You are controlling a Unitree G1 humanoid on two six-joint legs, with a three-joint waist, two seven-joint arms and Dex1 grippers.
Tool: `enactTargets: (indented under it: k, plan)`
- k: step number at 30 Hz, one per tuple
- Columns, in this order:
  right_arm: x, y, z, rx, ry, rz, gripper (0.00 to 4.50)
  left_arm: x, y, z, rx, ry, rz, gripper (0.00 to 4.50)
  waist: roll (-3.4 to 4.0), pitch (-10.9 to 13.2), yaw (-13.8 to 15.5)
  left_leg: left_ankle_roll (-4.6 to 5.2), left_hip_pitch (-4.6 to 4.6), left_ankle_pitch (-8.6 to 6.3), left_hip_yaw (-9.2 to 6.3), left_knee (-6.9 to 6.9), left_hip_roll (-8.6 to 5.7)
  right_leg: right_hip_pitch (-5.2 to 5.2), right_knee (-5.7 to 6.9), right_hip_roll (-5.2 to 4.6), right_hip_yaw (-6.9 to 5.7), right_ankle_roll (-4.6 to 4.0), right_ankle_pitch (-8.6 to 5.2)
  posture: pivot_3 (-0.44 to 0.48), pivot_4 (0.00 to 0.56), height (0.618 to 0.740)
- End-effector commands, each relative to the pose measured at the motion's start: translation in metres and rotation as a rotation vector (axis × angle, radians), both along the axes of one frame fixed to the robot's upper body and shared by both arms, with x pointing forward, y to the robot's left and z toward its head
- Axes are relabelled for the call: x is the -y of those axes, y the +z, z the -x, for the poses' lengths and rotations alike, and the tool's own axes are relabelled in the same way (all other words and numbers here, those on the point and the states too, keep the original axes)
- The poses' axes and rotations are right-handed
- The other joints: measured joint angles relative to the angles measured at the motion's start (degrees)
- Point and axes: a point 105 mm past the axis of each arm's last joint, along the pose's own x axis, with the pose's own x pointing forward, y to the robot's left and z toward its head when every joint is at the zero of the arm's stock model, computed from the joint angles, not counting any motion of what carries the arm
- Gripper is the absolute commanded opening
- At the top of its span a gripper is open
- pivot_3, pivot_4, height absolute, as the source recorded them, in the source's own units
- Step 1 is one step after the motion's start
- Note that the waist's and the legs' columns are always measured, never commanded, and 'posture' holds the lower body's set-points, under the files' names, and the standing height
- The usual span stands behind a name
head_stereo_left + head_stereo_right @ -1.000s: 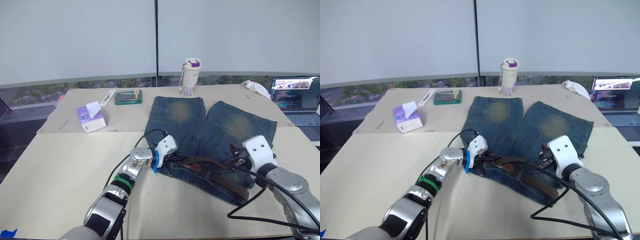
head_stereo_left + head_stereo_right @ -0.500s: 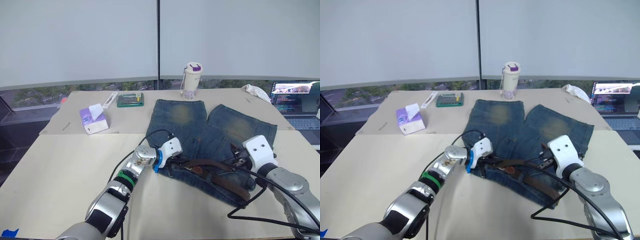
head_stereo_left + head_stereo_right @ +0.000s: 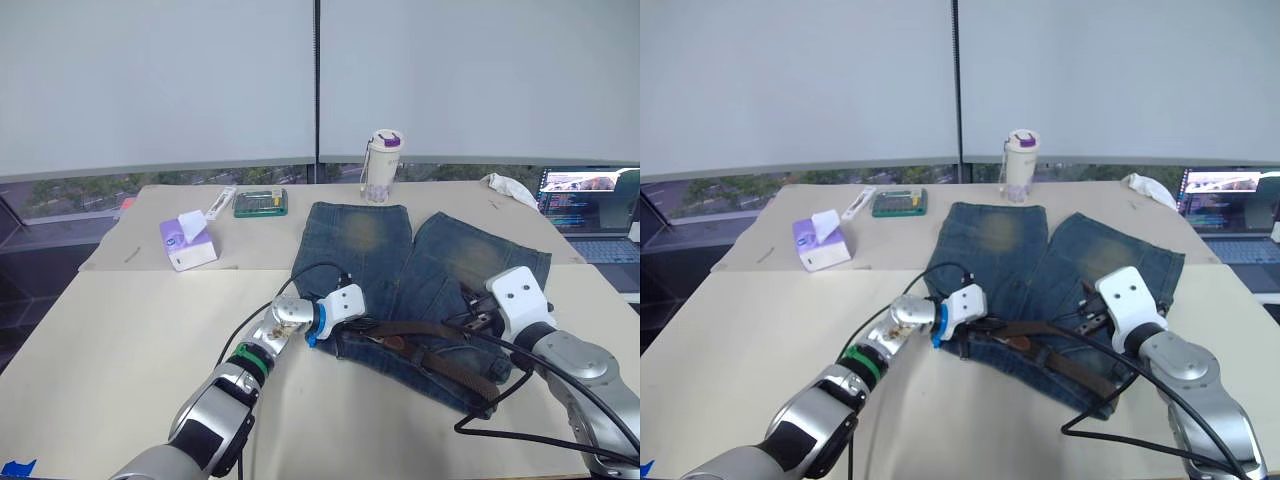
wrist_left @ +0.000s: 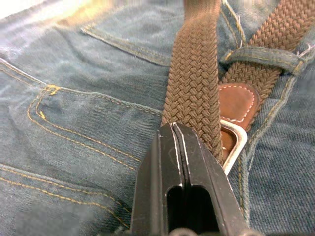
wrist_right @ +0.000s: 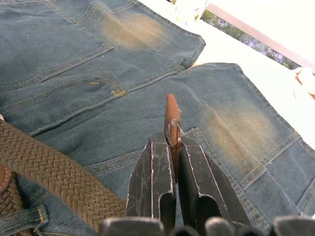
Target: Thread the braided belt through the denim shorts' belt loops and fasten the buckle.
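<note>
The denim shorts (image 3: 380, 250) lie flat on the table, waistband toward me. The braided belt (image 3: 440, 345) runs along the waistband, passing under a belt loop (image 4: 261, 55). Its silver buckle (image 4: 235, 142) rests on the denim just beside my left gripper (image 3: 362, 322), which is shut, its fingers (image 4: 162, 147) touching the braided strap's (image 4: 194, 73) edge with nothing seen between them. At the right end of the waistband, my right gripper (image 3: 470, 318) is shut on the belt's smooth brown tapered end (image 5: 171, 110), held well above the denim (image 5: 74, 54).
Behind the shorts stands a white bottle with a purple lid (image 3: 381, 165). A tissue box (image 3: 188, 240) and a green box (image 3: 261, 201) sit at the back left. A white cloth (image 3: 510, 185) and a laptop (image 3: 590, 205) are at the back right. Black cables (image 3: 500, 410) trail from my right arm.
My left gripper has stayed at the same spot on the waistband. The right gripper keeps its hold on the belt end in the same place. The camera shifted slightly.
</note>
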Motion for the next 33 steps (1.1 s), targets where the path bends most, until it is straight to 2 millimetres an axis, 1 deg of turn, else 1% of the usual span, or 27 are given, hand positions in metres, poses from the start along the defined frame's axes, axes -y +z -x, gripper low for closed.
enactTargets:
  k: [1,4,6,8,10,12,17,19,28,31,33]
  plan:
    - [0.000,0.016,0.000,0.056,0.004,0.021,0.00,-0.016,-0.005,-0.001,-0.226,0.096,0.192,0.00,0.05,0.08,-0.02,-0.01,-0.13,0.01,0.03,0.00,-0.02,-0.19,0.07,-0.03,0.00,-0.03,0.02,0.000,0.150,0.740]
    - [-0.001,0.014,0.002,0.047,0.005,0.018,0.00,-0.028,0.036,-0.016,-0.235,0.127,0.383,0.00,0.36,0.41,-0.31,-0.05,-0.41,0.06,0.03,0.01,-0.01,-0.46,0.10,0.03,-0.01,-0.12,0.08,0.000,0.150,0.740]
    - [-0.001,0.013,0.002,0.044,0.006,0.016,0.00,-0.033,0.053,-0.019,-0.243,0.129,0.450,0.00,0.47,0.70,-0.56,-0.06,-0.50,0.08,0.04,0.01,0.02,-0.57,0.11,0.11,0.01,-0.18,0.12,0.000,0.150,0.740]
    - [-0.002,0.012,0.001,0.042,0.008,0.016,0.00,-0.038,0.068,-0.020,-0.240,0.123,0.480,0.00,0.49,0.73,-0.65,-0.13,-0.81,0.14,0.04,0.01,0.03,-0.98,0.16,0.20,0.03,-0.29,0.20,0.000,0.150,0.740]
    - [-0.002,0.012,0.000,0.039,0.008,0.016,0.00,-0.041,0.073,-0.019,-0.225,0.121,0.459,0.00,0.48,0.78,-0.60,-0.33,-0.99,0.28,0.04,0.01,0.03,-1.26,0.22,0.31,0.05,-0.43,0.30,0.000,0.150,0.740]
    - [-0.001,0.012,-0.001,0.038,0.009,0.018,0.00,-0.041,0.070,-0.017,-0.206,0.110,0.404,0.00,0.50,0.79,-0.39,-0.38,-0.96,0.31,0.03,-0.02,0.09,-1.26,0.22,0.35,0.06,-0.52,0.35,0.000,0.150,0.740]
    - [-0.002,0.014,-0.002,0.044,0.010,0.000,0.00,-0.038,0.053,-0.009,-0.149,0.082,0.248,0.00,0.52,0.83,-0.17,-0.40,-0.96,0.32,0.04,-0.02,0.06,-1.23,0.14,0.34,0.07,-0.59,0.40,0.000,0.150,0.740]
    - [-0.003,0.014,-0.002,0.042,0.011,0.002,0.00,-0.035,0.049,-0.009,-0.138,0.087,0.221,0.00,0.49,0.88,-0.11,-0.40,-0.98,0.33,0.04,-0.02,0.05,-1.24,0.13,0.35,0.05,-0.59,0.40,0.000,0.150,0.740]
    - [-0.003,0.012,0.000,0.035,0.010,0.009,0.00,-0.015,0.017,-0.008,-0.154,0.064,0.074,0.00,0.48,0.89,-0.08,-0.39,-0.98,0.33,0.04,-0.02,0.06,-1.23,0.13,0.35,0.05,-0.59,0.40,0.000,0.150,0.740]
    - [-0.002,0.012,0.001,0.034,0.008,0.010,0.00,-0.011,0.011,-0.006,-0.158,0.047,0.045,0.00,0.48,0.89,-0.14,-0.39,-0.96,0.33,0.05,-0.02,0.06,-1.21,0.13,0.35,0.04,-0.59,0.40,0.000,0.150,0.740]
    - [0.002,0.014,0.002,0.033,0.000,0.021,0.00,-0.009,0.001,-0.003,-0.182,0.020,-0.011,0.00,0.48,0.89,-0.07,-0.39,-0.95,0.33,0.05,-0.02,0.06,-1.20,0.14,0.35,0.03,-0.59,0.40,0.000,0.150,0.740]
